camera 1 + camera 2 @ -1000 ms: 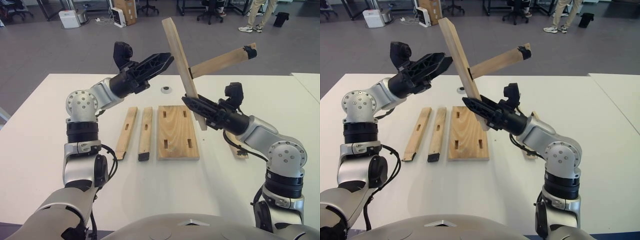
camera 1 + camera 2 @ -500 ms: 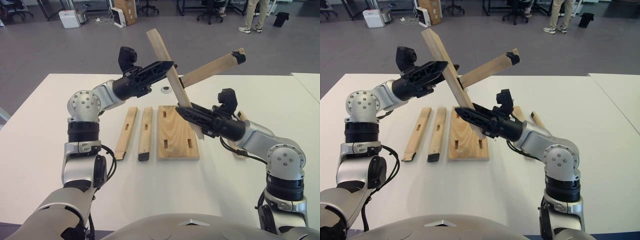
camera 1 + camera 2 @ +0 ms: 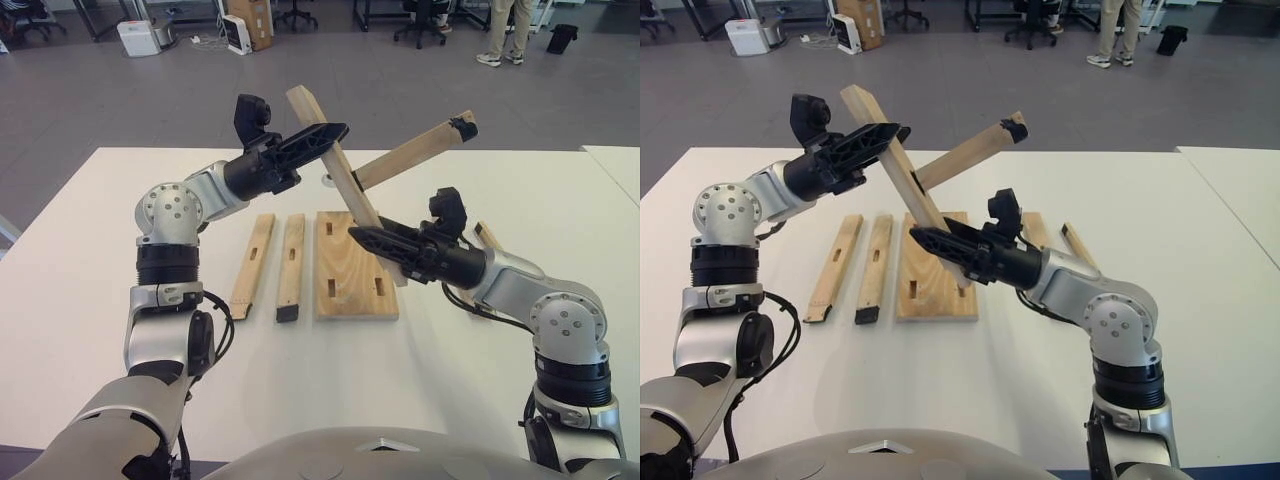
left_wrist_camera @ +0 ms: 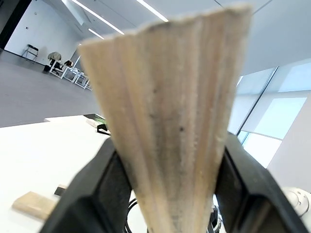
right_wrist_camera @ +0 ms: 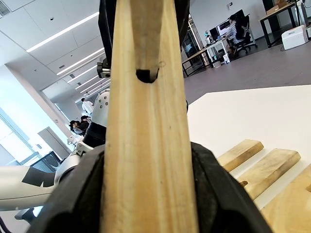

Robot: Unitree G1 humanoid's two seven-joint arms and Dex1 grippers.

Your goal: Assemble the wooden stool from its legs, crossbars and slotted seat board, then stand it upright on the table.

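- The leg [image 3: 358, 203] is a flat slat of pale, unfinished wood, held in the air and tilted over the seat board [image 3: 345, 270].
- The left gripper [image 3: 338, 130] is clamped on the leg's upper part. The right gripper [image 3: 357, 233] is clenched around its lower part.
- A squarer crossbar [image 3: 415, 150] with a dark cap on its far end sticks out of the leg, up and to the right. It looks already seated there.
- The step in hand is probably changing the grippers' hold on the leg, before its lower end goes into one of the board's slots.
- To do this well, both arms should keep the slat steady together, so the crossbar joint is not twisted.
- The end should then be lined up square with the slot and pressed straight down, not at a slant.
- Bare wood in a snug cut is likely to bind, so steady pressure should work better than a sharp push.
- The board is a smooth, grained rectangle with four small dark slots, lying flat on the white table [image 3: 80, 260].
- Two more slotted pieces [image 3: 254, 262] lie side by side just left of the board.
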